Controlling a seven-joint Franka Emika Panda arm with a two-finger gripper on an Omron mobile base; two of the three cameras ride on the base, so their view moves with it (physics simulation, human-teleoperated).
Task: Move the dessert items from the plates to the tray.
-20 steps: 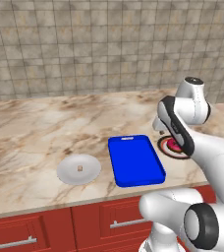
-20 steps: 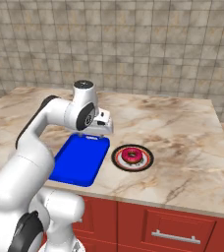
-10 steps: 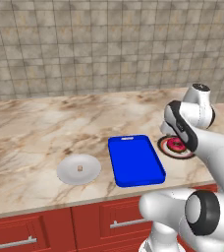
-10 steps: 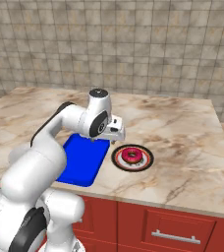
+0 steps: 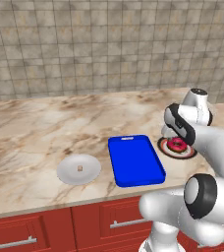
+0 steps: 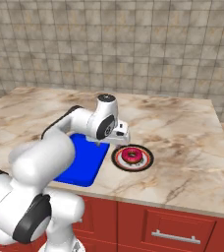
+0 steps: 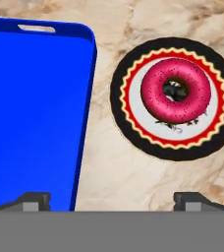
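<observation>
The red-pink ring doughnut (image 7: 176, 90) lies on the white-centred plate with the red-and-black rim (image 7: 119, 98), right of the blue tray (image 7: 30, 113). My gripper (image 7: 113, 199) hovers open above the counter strip between tray and plate, nothing between its fingers. From the right base view the gripper (image 6: 117, 142) hangs just left of the doughnut (image 6: 132, 156), over the tray's (image 6: 79, 165) right edge. The tiny tan morsel (image 5: 79, 168) rests on the plain white plate (image 5: 67, 172) left of the tray (image 5: 135, 160). The doughnut (image 5: 177, 144) shows beside my forearm.
A marble counter (image 5: 45, 128) runs under everything, with a tiled wall (image 5: 84, 49) behind and red cabinet fronts (image 5: 35, 231) below its front edge. The counter's right end (image 6: 217, 128) lies beyond the doughnut plate.
The arm has swung to the right, carrying the open gripper from above the tray's far end toward the doughnut plate. The dessert pieces, plates and tray stayed put.
</observation>
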